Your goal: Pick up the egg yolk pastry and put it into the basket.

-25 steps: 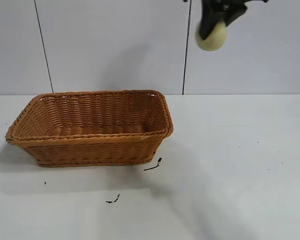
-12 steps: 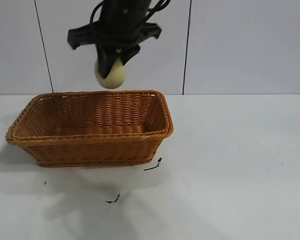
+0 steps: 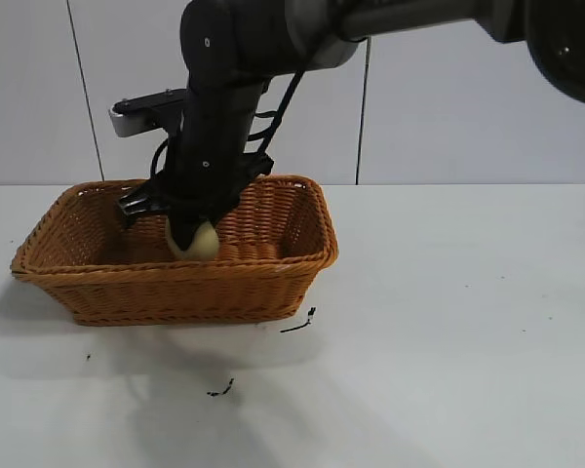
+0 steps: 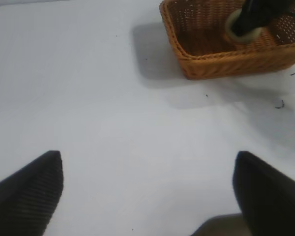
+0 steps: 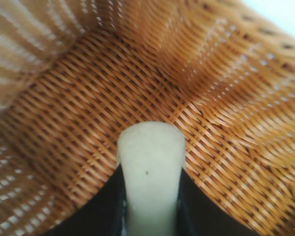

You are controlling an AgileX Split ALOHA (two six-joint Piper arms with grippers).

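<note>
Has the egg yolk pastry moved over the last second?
Yes. The egg yolk pastry, clamped in the right claw, went left and down, from above-right of the basket to inside its rim.

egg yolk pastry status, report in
Right gripper shut on egg yolk pastry, lowered inside basket. Left gripper open, parked over bare table. Nothing in the way.

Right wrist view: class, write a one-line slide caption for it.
Right gripper holds the egg yolk pastry just above the woven floor of the basket.
</note>
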